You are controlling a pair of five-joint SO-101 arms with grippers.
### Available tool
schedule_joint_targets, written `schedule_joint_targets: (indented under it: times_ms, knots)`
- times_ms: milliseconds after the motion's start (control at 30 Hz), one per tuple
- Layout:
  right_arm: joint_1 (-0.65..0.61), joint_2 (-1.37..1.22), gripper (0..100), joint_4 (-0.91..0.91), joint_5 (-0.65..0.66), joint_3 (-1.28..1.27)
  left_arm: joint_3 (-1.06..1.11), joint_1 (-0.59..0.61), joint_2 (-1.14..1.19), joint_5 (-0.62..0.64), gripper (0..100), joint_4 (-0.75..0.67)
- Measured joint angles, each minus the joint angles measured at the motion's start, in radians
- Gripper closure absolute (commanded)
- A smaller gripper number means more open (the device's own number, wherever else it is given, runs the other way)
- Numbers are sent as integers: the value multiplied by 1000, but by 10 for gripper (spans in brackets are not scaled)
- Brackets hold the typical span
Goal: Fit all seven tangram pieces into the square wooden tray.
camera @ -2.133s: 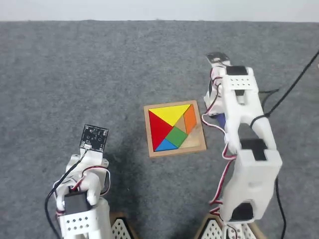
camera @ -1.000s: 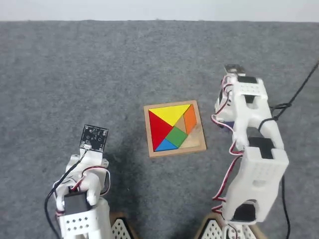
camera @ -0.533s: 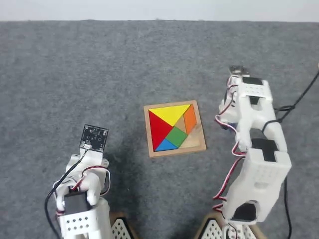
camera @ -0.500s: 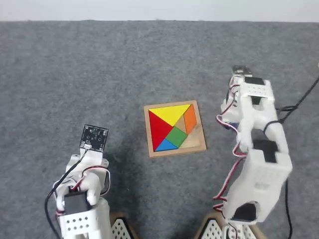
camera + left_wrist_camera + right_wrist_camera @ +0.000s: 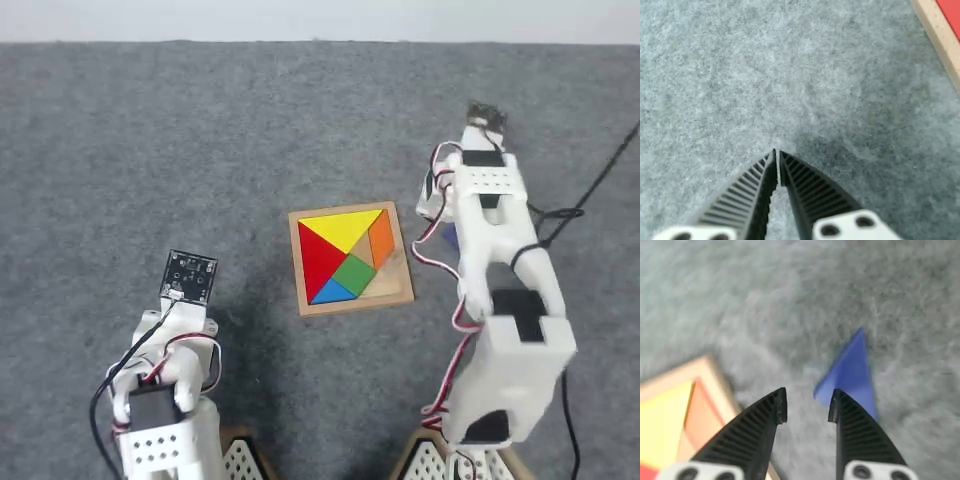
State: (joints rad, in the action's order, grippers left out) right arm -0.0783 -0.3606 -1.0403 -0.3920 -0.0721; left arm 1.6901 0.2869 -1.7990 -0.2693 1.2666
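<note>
The square wooden tray (image 5: 352, 304) lies mid-table and holds yellow (image 5: 340, 228), red (image 5: 316, 258), green (image 5: 354, 272), blue (image 5: 330, 292) and orange (image 5: 382, 238) pieces; bare wood shows at its near right corner. A loose blue triangle (image 5: 851, 372) lies on the mat right of the tray, and it peeks out from under the right arm (image 5: 449, 237). My right gripper (image 5: 807, 405) is open just above the mat, one fingertip beside the triangle's edge, nothing between its fingers. My left gripper (image 5: 776, 153) is shut and empty over bare mat.
Grey felt mat (image 5: 150, 130) covers the table. The left arm (image 5: 165, 380) is folded back at the near left. The tray's corner (image 5: 935, 27) is off to one side of the left gripper. The tray's rim (image 5: 715, 375) lies close beside the right gripper.
The right arm first drew away from the tray to the right, then swung back toward it and now stands over the blue triangle. The left arm and the tray have not moved.
</note>
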Motion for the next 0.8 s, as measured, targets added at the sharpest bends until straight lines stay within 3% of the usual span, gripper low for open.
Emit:
schedule_joint_targets:
  times_ms: [100, 267, 533, 800]
  knots:
    - [-3, -31, 850, 32, -69, 2, 0, 0, 0, 0, 988, 0]
    - [-23, -37, 850, 15, -69, 5, 0, 0, 0, 0, 988, 0]
    - [-3, -44, 850, -195, 46, 2, 0, 0, 0, 0, 988, 0]
    - [123, -41, 853, -218, 173, -29, 0, 0, 0, 0, 988, 0]
